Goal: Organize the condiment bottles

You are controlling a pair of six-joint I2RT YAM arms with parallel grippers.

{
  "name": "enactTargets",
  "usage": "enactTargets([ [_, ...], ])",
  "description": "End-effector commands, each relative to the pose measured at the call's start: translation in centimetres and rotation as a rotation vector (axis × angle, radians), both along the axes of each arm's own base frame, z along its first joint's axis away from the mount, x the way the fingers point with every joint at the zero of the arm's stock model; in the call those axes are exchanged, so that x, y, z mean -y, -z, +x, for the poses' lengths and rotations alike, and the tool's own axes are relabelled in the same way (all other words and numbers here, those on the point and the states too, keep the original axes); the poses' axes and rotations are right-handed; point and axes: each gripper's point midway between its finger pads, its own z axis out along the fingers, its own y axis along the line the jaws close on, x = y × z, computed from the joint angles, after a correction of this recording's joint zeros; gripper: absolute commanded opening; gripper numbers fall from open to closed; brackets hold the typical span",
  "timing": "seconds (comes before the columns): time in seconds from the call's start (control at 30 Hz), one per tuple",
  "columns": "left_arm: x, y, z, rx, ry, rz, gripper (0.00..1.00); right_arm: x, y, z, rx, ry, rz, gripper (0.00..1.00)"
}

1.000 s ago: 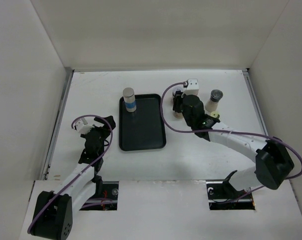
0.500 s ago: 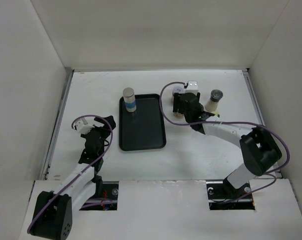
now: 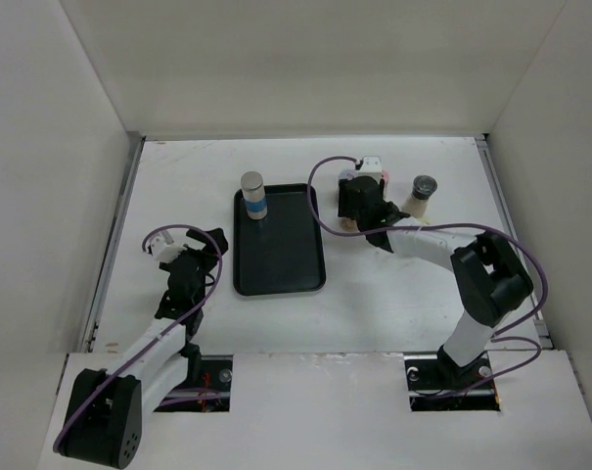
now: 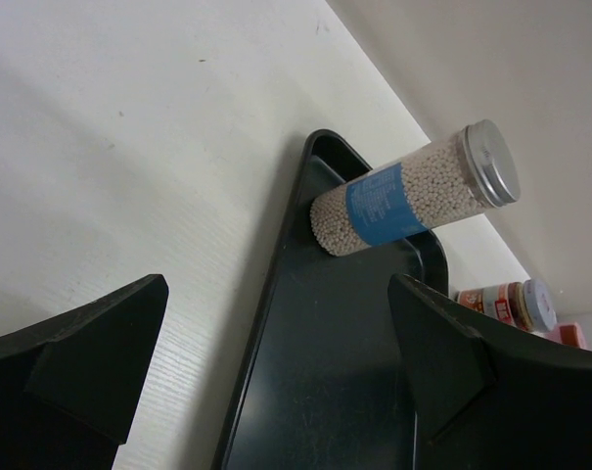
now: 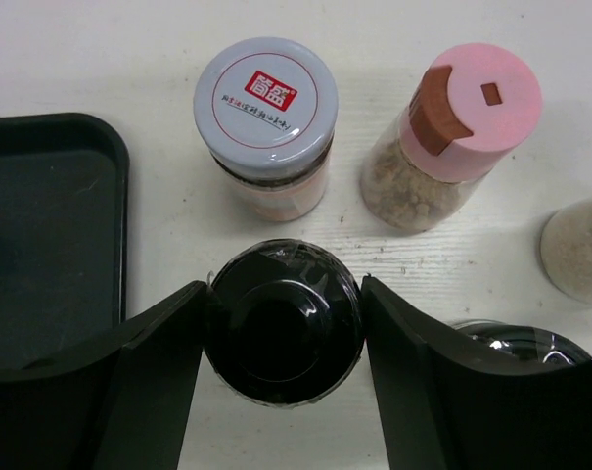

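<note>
In the right wrist view my right gripper point(image 5: 286, 328) has its fingers pressed on both sides of a black-capped bottle point(image 5: 286, 321) standing on the table. Just beyond it stand a light-grey-capped bottle point(image 5: 266, 98) and a pink-capped bottle point(image 5: 472, 108). A cream one point(image 5: 576, 245) shows at the right edge and a dark cap point(image 5: 516, 343) at the lower right. The silver-capped, blue-labelled bottle point(image 3: 253, 194) stands in the far left corner of the black tray point(image 3: 286, 264). My left gripper point(image 3: 193, 245) is open and empty, left of the tray. The dark-grey-capped bottle point(image 3: 423, 194) stands right of my right gripper point(image 3: 349, 209).
The tray's right rim point(image 5: 119, 196) lies just left of the gripped bottle. In the left wrist view the tray point(image 4: 325, 392) lies ahead between my open fingers, with the silver-capped bottle point(image 4: 413, 191) at its far end. White walls enclose the table on three sides.
The right arm's elbow has swung in towards the middle and the right gripper has come down over the bottle cluster. The left arm has not moved.
</note>
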Motion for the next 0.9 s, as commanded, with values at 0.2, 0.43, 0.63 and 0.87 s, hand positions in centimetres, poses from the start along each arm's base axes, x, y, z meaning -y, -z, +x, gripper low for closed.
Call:
enactTargets([
  [0.2, 0.2, -1.5, 0.5, 0.051, 0.006, -0.003, 1.0, -0.3, -8.3, 0.0, 0.175, 0.011, 0.09, 0.52],
  [0.43, 0.4, -1.4, 0.7, 0.048, 0.009, -0.002, 1.0, -7.5, -11.4, -1.0, 0.212, -0.174, 0.169, 0.51],
  [0.63, -0.1, -1.7, 0.4, 0.062, -0.006, 0.007, 1.0, -15.4, -10.6, 1.7, 0.208, -0.306, 0.221, 0.52],
  [0.87, -0.1, -1.9, 0.4, 0.065, -0.005, 0.011, 1.0, -18.3, -7.0, 4.9, 0.17, -0.313, 0.172, 0.54],
])
